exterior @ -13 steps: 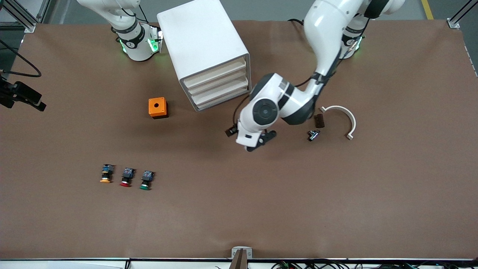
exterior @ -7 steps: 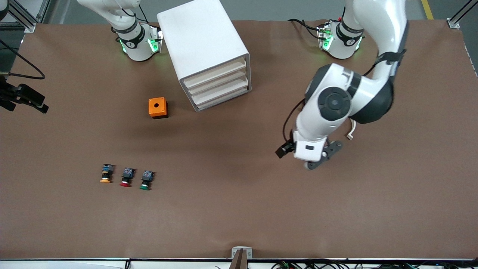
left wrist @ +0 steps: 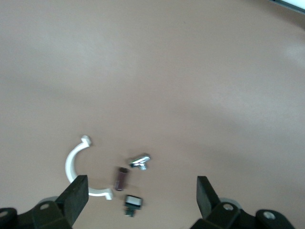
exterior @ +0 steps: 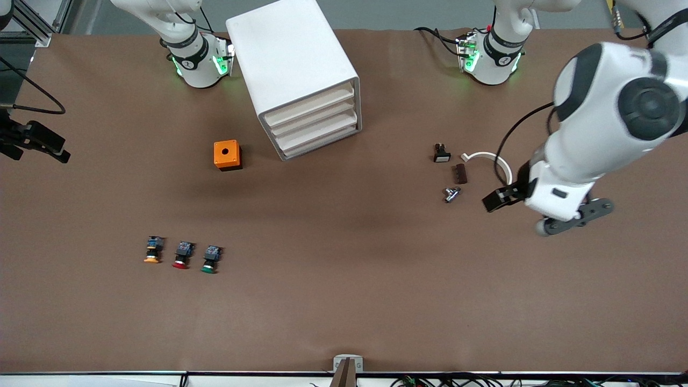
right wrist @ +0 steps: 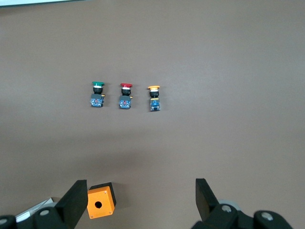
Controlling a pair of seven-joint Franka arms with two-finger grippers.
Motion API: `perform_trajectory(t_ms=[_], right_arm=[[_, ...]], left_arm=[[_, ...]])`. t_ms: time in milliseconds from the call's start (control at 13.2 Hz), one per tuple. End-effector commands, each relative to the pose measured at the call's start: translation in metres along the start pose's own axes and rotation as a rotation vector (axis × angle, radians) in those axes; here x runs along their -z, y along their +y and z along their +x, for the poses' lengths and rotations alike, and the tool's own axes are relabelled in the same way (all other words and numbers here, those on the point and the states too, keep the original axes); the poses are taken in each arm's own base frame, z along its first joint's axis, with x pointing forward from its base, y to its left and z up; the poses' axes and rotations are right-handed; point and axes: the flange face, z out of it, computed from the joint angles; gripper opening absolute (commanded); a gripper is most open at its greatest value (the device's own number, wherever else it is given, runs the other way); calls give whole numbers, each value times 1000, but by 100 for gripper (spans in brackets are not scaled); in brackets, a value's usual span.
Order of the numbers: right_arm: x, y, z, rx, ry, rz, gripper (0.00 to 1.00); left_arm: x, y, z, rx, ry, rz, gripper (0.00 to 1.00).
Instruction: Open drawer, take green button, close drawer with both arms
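Note:
The white cabinet (exterior: 293,64) stands between the arms' bases, and its cream drawer fronts (exterior: 314,122) are all shut. The green-capped button (exterior: 210,259) lies nearer the front camera, beside a red one (exterior: 182,255) and an orange one (exterior: 153,250); the same green button (right wrist: 97,93) shows in the right wrist view. My left gripper (exterior: 572,219) hangs open and empty over the table at the left arm's end, and its fingers (left wrist: 76,195) hold nothing. My right gripper (right wrist: 139,202) is open and empty, high above the orange box (right wrist: 100,201), and at the left edge of the front view.
An orange box (exterior: 227,155) with a round hole sits beside the cabinet. Near the left gripper lie a white curved clamp (exterior: 492,161), a brown piece (exterior: 460,173), a metal piece (exterior: 451,194) and a small black part (exterior: 441,153).
The left arm has swung from in front of the cabinet toward the left arm's end of the table, uncovering the small parts. Its gripper stayed open. Nothing else moved.

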Motion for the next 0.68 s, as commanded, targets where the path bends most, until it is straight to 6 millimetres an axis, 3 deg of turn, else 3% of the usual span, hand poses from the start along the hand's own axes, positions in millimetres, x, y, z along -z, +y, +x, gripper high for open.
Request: perform_trajectory(t_ms=[0,228,380,608], right_arm=[[5,-4,2,17,8,-19,100],[5,-9,2,30,9,-43,100],[4,-8,3,27,7,-44,100],[4,-6,3,23,9,-44,100]], left_arm=[[17,-41,4,-77,-5,26,100],[35,-80,13,-141,-4,23,100],[64,-92,4,-160,20,16,100],[79,-101,-7,-189,11,22,100]])
